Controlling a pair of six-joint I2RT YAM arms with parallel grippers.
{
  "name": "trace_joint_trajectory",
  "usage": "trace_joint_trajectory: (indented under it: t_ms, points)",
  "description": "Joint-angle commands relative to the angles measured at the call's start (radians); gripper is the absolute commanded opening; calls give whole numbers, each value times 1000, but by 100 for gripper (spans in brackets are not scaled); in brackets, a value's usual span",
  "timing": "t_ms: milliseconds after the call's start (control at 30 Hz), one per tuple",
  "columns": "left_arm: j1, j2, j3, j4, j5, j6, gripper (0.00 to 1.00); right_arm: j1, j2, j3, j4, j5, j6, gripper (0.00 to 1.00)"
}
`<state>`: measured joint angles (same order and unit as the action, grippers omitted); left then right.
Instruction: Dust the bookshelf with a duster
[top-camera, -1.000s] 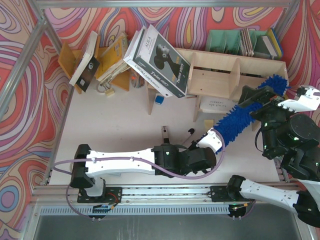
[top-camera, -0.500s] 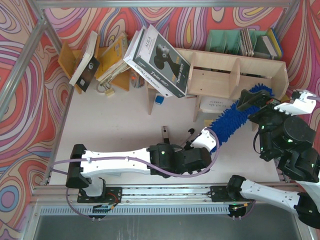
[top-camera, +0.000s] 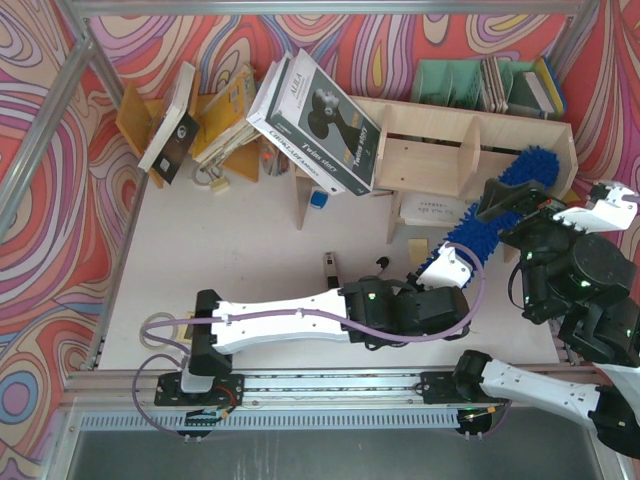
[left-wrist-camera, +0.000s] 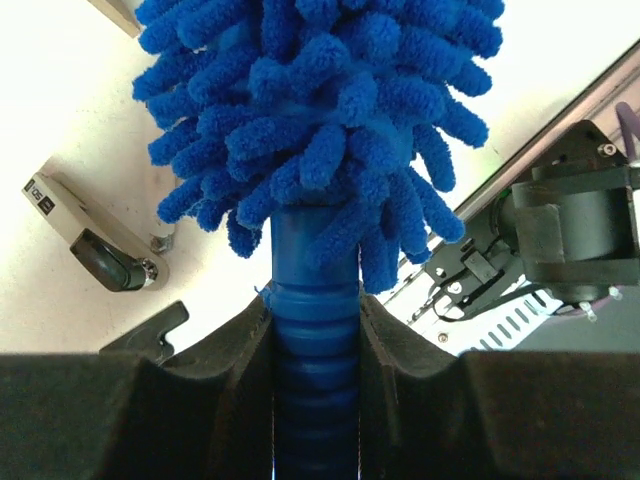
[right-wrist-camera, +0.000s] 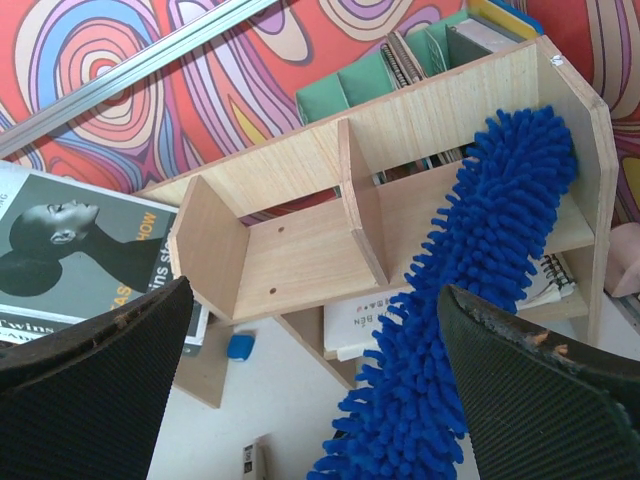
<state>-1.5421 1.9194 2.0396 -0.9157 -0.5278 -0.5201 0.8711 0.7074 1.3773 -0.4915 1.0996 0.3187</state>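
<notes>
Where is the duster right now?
Top view, right of centre: the duster runs diagonally from the left gripper, which clamps its handle, up to the right end of the bookshelf.

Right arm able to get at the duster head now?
Probably yes: right end effector is open, the duster lies just ahead of it, nothing between. Left end effector grips only the handle.

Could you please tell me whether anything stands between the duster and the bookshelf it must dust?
Nothing visible does. The duster, clamped by its handle in the left tool, reaches into the right-hand compartment of the bookshelf, its tip near the end panel. The open right tool hovers over the duster without blocking it.
</notes>
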Motion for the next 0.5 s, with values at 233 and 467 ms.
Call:
trace_joint_trajectory:
  t_ms: [233, 467]
  points:
    - [1, 110, 228, -259, -97, -168, 0, 0, -24, 5, 20, 31, 21, 96]
    - [-9, 124, 271, -378, -176, -266, 0, 0, -46, -18, 35, 39, 28, 96]
